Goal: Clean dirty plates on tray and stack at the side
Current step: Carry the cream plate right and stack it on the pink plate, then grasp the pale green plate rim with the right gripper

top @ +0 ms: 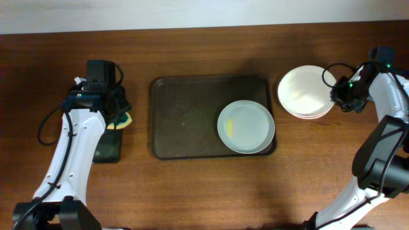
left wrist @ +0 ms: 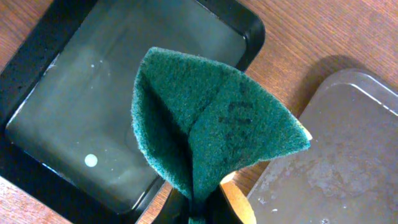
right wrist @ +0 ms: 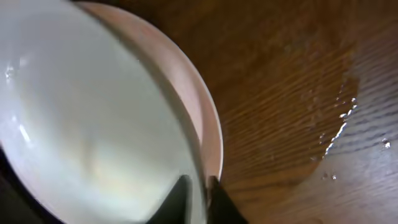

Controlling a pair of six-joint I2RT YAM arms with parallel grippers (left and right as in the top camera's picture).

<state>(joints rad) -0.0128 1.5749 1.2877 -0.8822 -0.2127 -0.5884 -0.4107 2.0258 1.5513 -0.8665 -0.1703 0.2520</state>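
The brownish-grey tray [top: 185,121] lies mid-table; its corner shows in the left wrist view [left wrist: 336,155]. One white plate [top: 246,126] with a yellowish smear sits in its right part. Two more white plates are stacked [top: 305,91] on the table right of the tray. My right gripper [top: 339,96] is at the stack's right edge, its fingers [right wrist: 198,186] opening at the rim of the top plate [right wrist: 81,124], which sits over the lower plate [right wrist: 199,106]. My left gripper [top: 118,115] [left wrist: 199,208] is shut on a folded green sponge [left wrist: 211,124], left of the tray.
A smaller black tray [top: 107,148] holding shallow water [left wrist: 93,93] lies under the left gripper and sponge. Water drops [right wrist: 339,124] lie on the wooden table beside the plate stack. The table's far edge runs along the top of the overhead view.
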